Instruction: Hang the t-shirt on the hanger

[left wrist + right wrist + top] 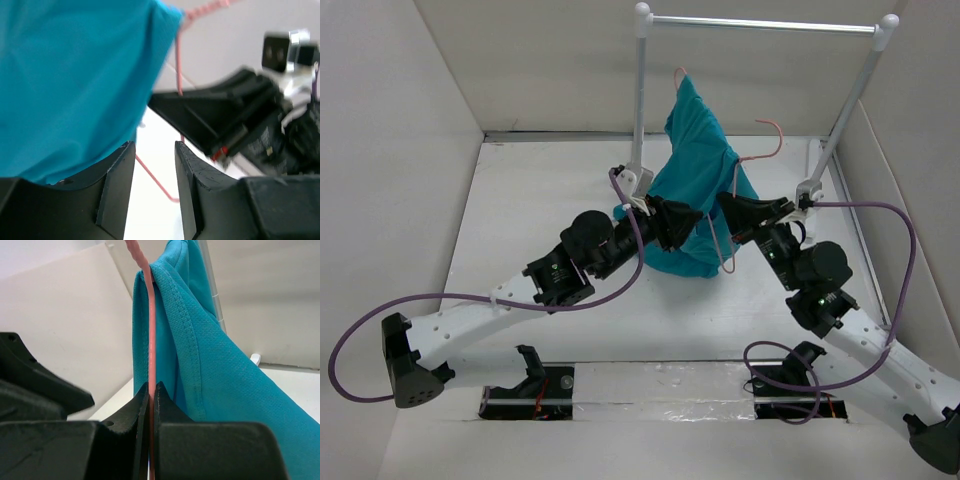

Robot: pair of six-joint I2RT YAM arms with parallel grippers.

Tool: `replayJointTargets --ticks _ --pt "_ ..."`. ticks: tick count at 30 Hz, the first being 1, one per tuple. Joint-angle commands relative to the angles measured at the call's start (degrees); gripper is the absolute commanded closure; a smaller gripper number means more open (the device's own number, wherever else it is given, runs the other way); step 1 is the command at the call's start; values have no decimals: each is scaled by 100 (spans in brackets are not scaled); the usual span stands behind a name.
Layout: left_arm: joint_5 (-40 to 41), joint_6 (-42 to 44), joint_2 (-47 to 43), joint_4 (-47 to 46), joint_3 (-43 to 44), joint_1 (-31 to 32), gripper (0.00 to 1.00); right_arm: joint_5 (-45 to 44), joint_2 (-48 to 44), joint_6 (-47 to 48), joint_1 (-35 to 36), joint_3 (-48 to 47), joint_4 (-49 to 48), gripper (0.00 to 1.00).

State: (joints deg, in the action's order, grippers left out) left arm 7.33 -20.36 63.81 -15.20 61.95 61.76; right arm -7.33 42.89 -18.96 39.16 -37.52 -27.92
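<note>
The right gripper (151,388) was pinched tight on the hanger (151,340), below the rail (760,24). The shirt (695,175) hung over the hanger there. The left gripper (155,155) was partly open beside the shirt, holding nothing.

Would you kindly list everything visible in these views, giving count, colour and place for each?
t-shirt: one, teal, draped on the hanger, between the two pincers.
hanger: one, pink-red wire, partly inside the t-shirt.
clothes rail: one, white posts with a silver bar, at the far end of the table.
table: one, white, beneath everything.
walls: pale panels, enclosing the table at the left, right and far sides.
cables: two, purple, one trailing from each arm.
arms: two, black and white, bases at the near edge.
left pincer: one, black, open, beside the t-shirt's edge.
right pincer: one, black, shut on the hanger's wire.
</note>
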Motion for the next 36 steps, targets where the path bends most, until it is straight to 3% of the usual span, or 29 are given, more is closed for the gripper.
replayJointTargets --ticks 1,4,10,23,31,36 --pt "821 -144 -63 -808 308 12 66 -128 -176 86 66 -45 -689 100" --pt "1419 -126 349 -590 948 12 66 -40 -185 42 66 -10 -601 100" --pt "1560 -644 755 -572 1680 -559 59 -172 -422 59 189 52 -329 100" --pt "726 -1119 1730 236 2908 -674 40 -14 -229 24 242 -63 -47 100" --pt "778 -1400 2039 299 2840 -796 41 -75 -264 103 242 -168 172 100" --pt "454 -1550 2346 212 3016 -920 48 -5 -168 77 242 -186 103 100"
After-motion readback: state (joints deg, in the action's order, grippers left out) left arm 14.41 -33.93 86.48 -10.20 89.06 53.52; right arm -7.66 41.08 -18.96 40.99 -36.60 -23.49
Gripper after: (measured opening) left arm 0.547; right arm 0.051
